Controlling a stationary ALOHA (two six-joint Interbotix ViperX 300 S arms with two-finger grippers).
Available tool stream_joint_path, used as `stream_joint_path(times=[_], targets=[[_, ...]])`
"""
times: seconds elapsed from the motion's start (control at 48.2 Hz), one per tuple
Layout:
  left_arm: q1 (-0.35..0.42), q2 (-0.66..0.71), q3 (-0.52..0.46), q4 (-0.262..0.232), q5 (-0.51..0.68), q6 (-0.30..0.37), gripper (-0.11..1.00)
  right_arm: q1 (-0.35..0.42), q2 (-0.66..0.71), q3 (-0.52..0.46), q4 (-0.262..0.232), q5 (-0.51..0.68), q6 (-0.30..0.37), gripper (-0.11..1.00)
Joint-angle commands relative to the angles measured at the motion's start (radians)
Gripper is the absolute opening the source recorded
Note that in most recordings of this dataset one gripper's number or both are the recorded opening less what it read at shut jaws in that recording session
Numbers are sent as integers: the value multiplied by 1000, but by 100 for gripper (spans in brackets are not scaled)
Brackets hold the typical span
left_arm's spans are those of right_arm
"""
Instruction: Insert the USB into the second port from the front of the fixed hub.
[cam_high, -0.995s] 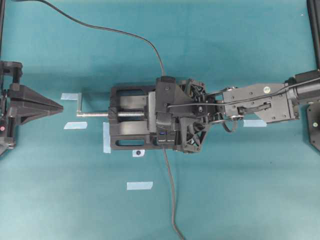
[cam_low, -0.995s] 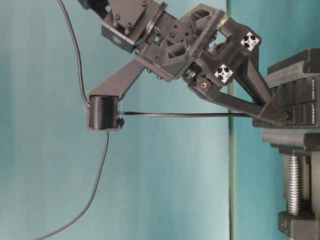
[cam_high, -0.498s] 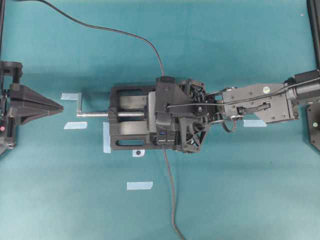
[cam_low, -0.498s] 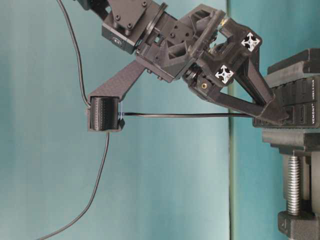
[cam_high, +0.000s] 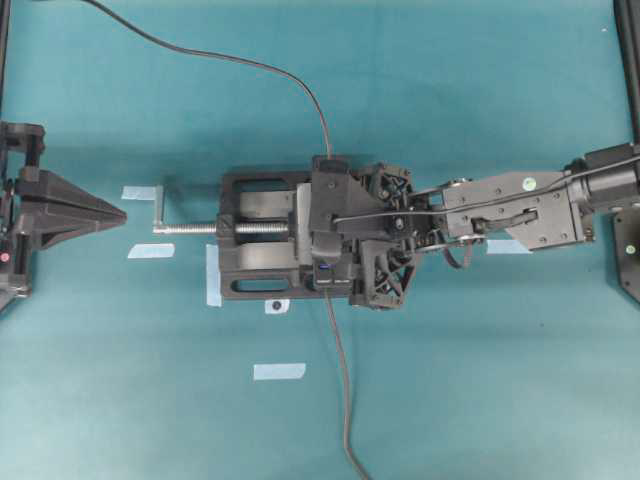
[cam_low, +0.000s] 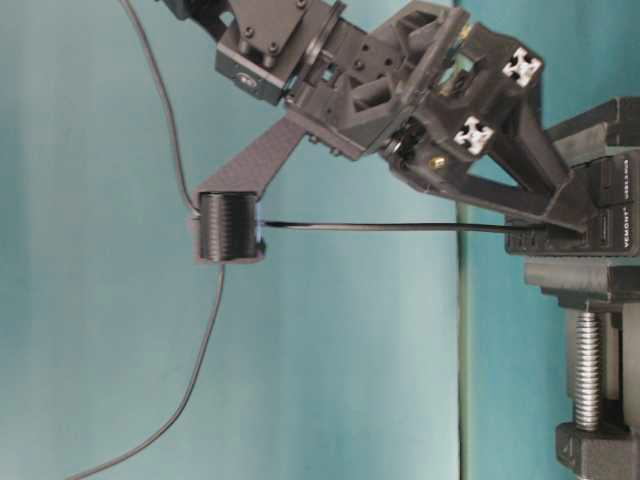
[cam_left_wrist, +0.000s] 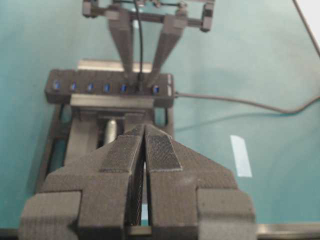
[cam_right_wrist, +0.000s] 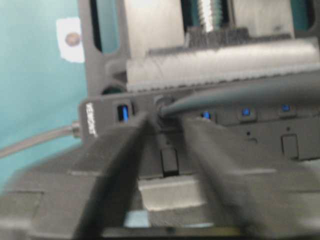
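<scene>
At lower centre of the left wrist view, nearest: the left gripper (cam_left_wrist: 145, 131) is seen with its ribbed pads pressed together; nothing is held between them, and it hangs well short of the work.
Next behind: the bench vise (cam_left_wrist: 111, 131), its silver screw running up the middle, is set squarely under the hub.
Mid-frame: the fixed hub (cam_left_wrist: 100, 88) is clamped across the vise top, a row of blue ports facing up; its own lead (cam_left_wrist: 240, 102) leaves from the right end.
On the hub, right of centre: the USB (cam_left_wrist: 140, 86) is seen standing in the port next to the last one at the lead end. One lit port is left free between it and that end. It is judged seated, though the depth cannot be confirmed.
Upper centre, farthest: the right gripper (cam_left_wrist: 142, 75) is poised over the plug, its two fingers (cam_left_wrist: 122, 45) spread, one either side of the thin cable.
Right wrist view, check: both fingers (cam_right_wrist: 115, 145) are parted with a gap to the plug (cam_right_wrist: 162, 107); no grip is seen on it.
Step in hand: release after insertion, as judged.
Next move: a straight withdrawal away from the hub is called for, with the jaws kept wide so the cable is not snagged.
</scene>
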Motion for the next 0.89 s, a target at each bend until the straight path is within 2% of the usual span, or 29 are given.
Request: stream_joint_path(times=[0.0,0.041,0.083,0.871], targets=[[-2,3,-11,2,-9,-2,0,3,-28,-9,3,6,12,77],[-2,5,-11,2,-9,-2,0,5,-28,-9,3,12,12,83],[-2,3,-11,2,-9,-2,0,5,-29,-9,3,17,12,85],[0,-23,-3,2,-6,-3,0,3,-115,-5,3,12,11,83]])
